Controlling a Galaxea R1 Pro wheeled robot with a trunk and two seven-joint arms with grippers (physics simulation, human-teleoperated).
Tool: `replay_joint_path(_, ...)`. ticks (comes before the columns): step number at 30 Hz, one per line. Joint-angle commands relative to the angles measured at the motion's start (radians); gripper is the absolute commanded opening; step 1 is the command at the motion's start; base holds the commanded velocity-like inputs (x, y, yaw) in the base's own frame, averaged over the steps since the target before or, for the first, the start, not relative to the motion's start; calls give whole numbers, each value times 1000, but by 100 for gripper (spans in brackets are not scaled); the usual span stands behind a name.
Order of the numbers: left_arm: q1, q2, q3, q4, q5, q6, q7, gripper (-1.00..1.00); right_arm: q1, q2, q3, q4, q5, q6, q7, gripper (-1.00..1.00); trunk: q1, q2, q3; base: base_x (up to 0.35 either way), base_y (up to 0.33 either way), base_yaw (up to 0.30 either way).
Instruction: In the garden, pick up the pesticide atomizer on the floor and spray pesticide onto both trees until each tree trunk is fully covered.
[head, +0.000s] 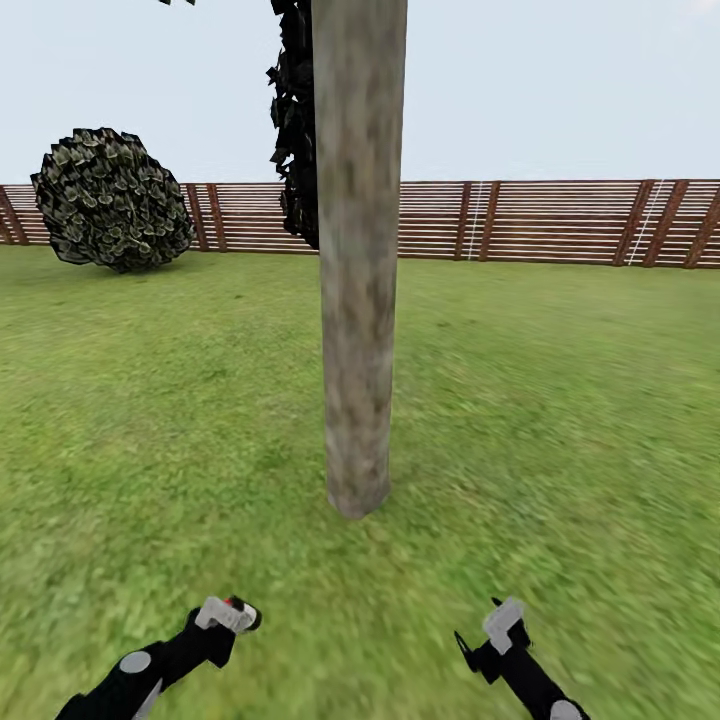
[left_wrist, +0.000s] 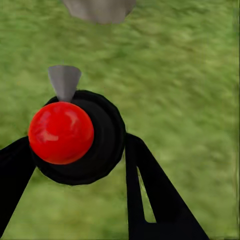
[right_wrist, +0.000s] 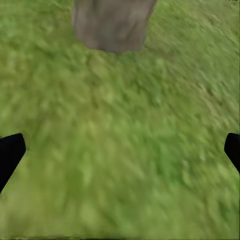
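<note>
Head view: one tree trunk (head: 357, 260) rises from the lawn (head: 150, 400), left claw (head: 232, 614) clamped on one pesticide atomizer (head: 238, 606), right claw (head: 492, 625) spread apart, empty.

Mottled grey-brown tree trunk (head: 358, 260) on green lawn (head: 560, 400); reddish-brown slatted fence (head: 560, 222); black pesticide atomizer (left_wrist: 75, 136) with glossy red top, between black fingers (left_wrist: 155, 195).
</note>
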Motion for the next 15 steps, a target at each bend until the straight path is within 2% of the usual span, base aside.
replay_joint_path(1,-18,4,1,0,-36,-6,-48,-100,-2,0,1,-20,28,20,51,100,0,0,-1,0,0,0)
replay_joint_path(2,-27,5,1,0,-49,-5,-69,-100,-4,0,1,-28,38,28,79,100,0,0,-1,0,0,0)
replay_joint_path(4,-60,11,0,1,-106,0,-145,-100,-16,0,2,-57,61,47,193,100,0,0,-1,0,0,0)
replay_joint_path(5,-67,12,0,1,-122,3,-163,-100,-20,0,2,-64,64,50,218,100,0,0,-1,0,0,0)
replay_joint_path(8,-92,14,1,0,-203,26,-247,-100,-46,0,2,-82,74,58,322,100,0,0,-1,0,0,0)
replay_joint_path(10,-95,2,-10,-11,-213,36,-257,-100,-57,11,11,-94,81,69,332,100,0,0,-1,0,0,0)
replay_joint_path(12,-93,-9,-6,-22,-226,47,-268,-100,-62,23,3,-105,77,81,344,100,0,0,-1,0,0,0)
replay_joint_path(15,-85,8,10,-11,-235,32,-256,-100,-52,40,-13,-101,69,74,346,100,0,0,-1,0,0,0)
